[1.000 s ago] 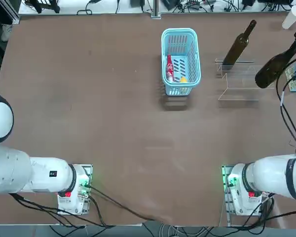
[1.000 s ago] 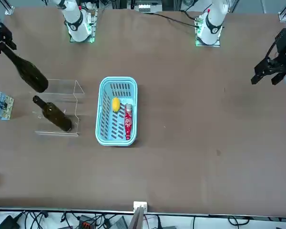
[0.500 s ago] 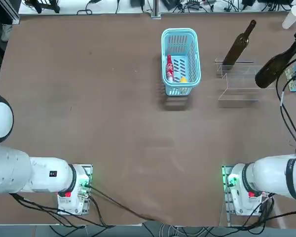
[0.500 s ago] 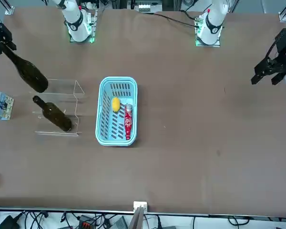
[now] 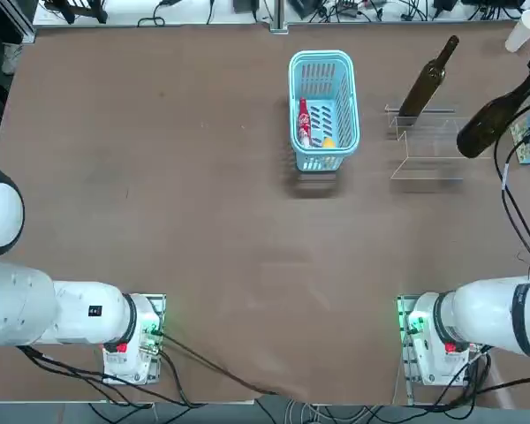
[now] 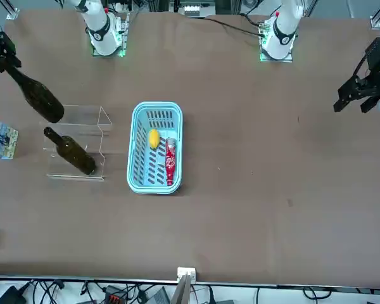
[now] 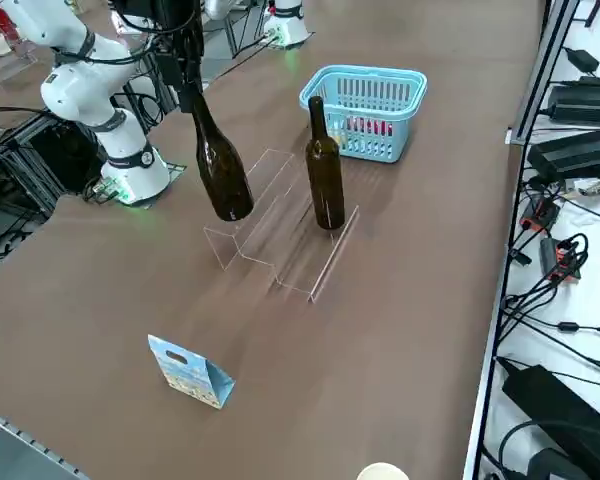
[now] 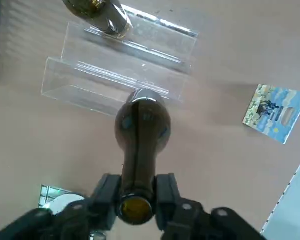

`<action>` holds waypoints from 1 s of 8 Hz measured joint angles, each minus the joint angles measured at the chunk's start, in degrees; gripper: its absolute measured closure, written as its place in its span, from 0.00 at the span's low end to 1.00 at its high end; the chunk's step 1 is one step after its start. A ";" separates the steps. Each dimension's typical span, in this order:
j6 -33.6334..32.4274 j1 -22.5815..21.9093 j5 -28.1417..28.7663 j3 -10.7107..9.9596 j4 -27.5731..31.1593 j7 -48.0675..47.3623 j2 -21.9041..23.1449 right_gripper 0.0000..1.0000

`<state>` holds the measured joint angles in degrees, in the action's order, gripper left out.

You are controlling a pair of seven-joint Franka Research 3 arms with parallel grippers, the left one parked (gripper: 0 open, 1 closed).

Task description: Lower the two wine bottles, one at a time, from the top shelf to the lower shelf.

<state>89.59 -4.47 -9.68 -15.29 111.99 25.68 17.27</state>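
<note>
Smooth olive-brown glass bottle (image 7: 222, 172), long-necked, at the side view's upper left, its neck pinched by the right claw (image 8: 137, 192).

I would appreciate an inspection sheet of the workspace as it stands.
Surface: brown tabletop; spills, nothing seen.
Job's things: one dark bottle stands on the clear stand; the other bottle stands upright at its near side.
Clutter: blue basket holding a small red bottle and a yellow item; patterned carton; white cup.
Grippers: right gripper shut on the other bottle's neck.
Cables: black cables cross the tabletop near the arm bases.
Surroundings: electronics and wiring beyond the far table edge.
</note>
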 joint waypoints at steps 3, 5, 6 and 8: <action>0.06 0.00 0.00 -0.01 0.01 0.00 0.00 0.62; 0.40 -0.04 0.00 0.00 -0.41 0.42 -0.39 0.62; 1.29 -0.08 -0.01 0.01 -1.55 2.13 -1.61 0.62; 2.34 -0.23 0.00 0.03 -7.64 9.00 -7.47 0.62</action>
<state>91.93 -4.70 -9.69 -15.26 104.35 34.68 9.80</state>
